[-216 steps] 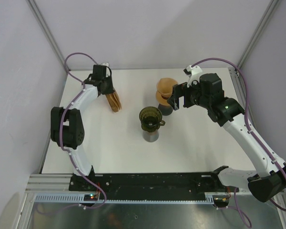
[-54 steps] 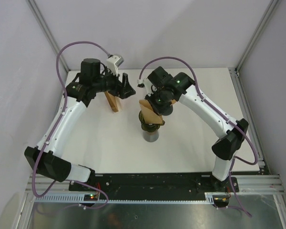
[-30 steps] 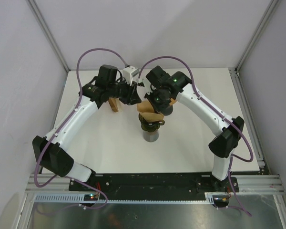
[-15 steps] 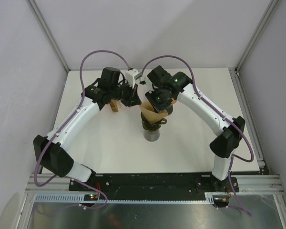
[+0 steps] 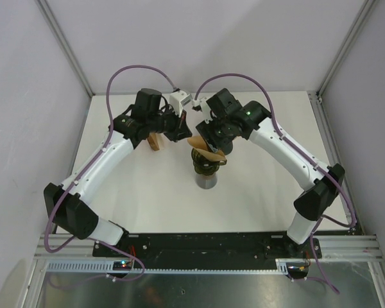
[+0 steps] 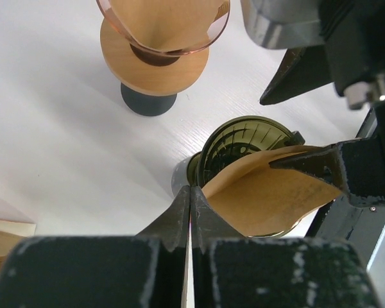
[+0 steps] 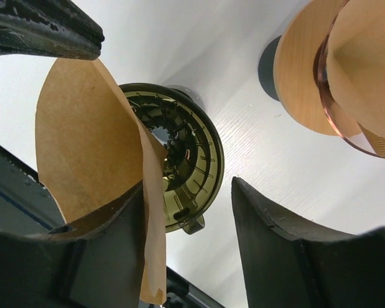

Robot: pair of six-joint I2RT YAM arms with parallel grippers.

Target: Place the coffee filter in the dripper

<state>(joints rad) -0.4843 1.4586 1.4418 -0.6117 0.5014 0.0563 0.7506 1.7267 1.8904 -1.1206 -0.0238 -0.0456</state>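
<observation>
Seen from above, the coffee filter (image 5: pixel 206 147) sits crooked over the dripper (image 5: pixel 204 169), not yet seated, with both arms crowding it. In the left wrist view, the left gripper (image 6: pixel 190 192) is closed empty beside the filter's near edge; brushing against it could drag the paper out or topple the dripper. In the right wrist view, the right gripper (image 7: pixel 187 184) stands open, the paper resting against one finger (image 7: pixel 96 269); it may cling and lift.

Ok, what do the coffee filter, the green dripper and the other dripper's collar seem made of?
The coffee filter looks like thin paper: matte brown, speckled, curling. The dripper is translucent olive, glossy, ribbed inside: glass or plastic, cannot tell. The collar looks like wood: smooth tan, faint grain.
</observation>
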